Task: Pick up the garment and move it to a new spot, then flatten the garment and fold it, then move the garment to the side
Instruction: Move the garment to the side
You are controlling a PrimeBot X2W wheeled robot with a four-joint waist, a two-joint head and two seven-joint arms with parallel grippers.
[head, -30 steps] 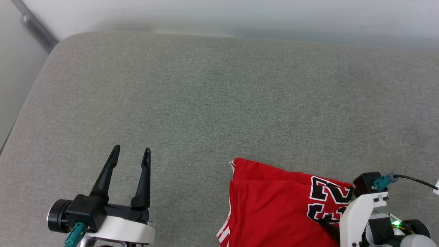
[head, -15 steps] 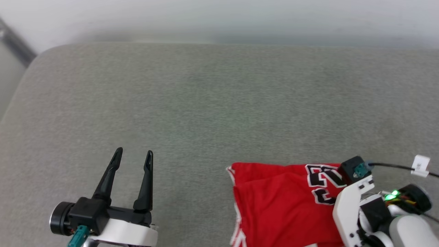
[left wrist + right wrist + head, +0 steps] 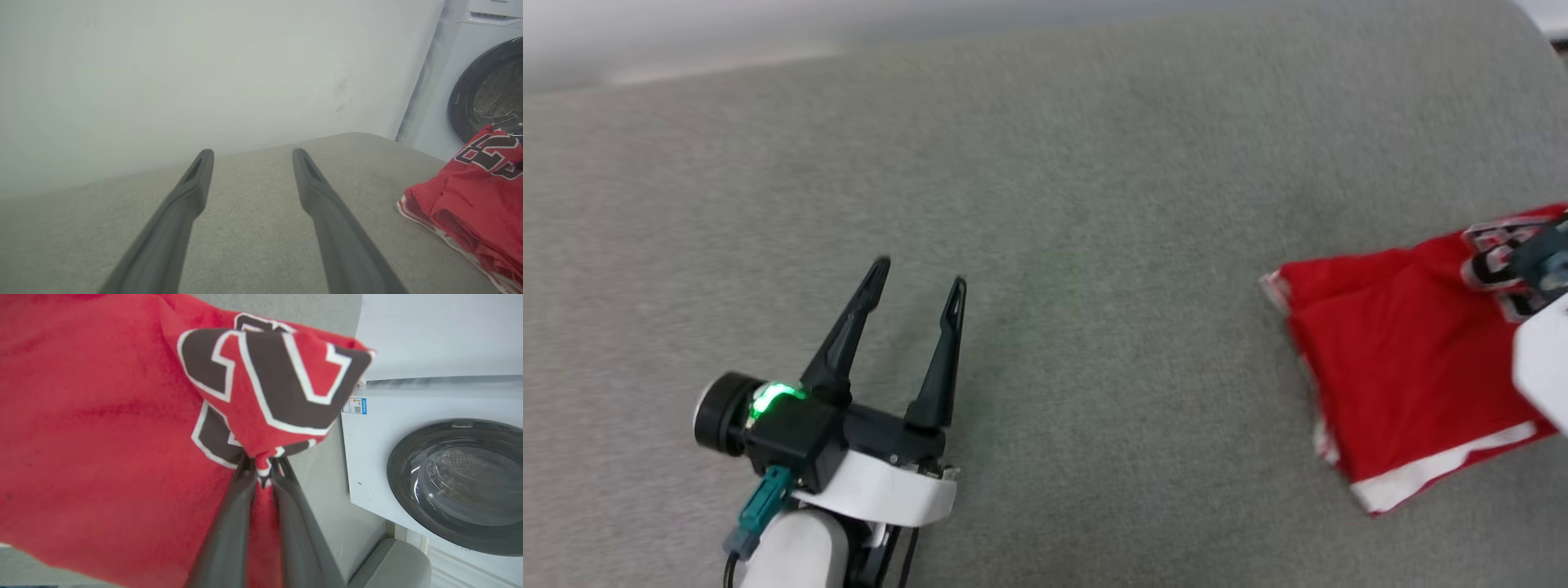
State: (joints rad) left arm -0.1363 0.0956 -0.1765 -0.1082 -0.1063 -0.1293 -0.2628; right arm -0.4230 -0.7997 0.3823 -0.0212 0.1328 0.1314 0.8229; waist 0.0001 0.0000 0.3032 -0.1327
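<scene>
1 garment (image 3: pixel 1405 367) at 3 o'clock in head view, on 1 grey cushion (image 3: pixel 1094 204).
Pinched at its black lettering between the 2 closed fingers of right gripper (image 3: pixel 263 463), raised there, lower edge lying on cushion. At 7 o'clock, left gripper (image 3: pixel 919 273), 2 fingers spread wide, holding nothing, well apart from garment. 1 washing machine (image 3: pixel 367 457) at 3 o'clock in right wrist view.
</scene>
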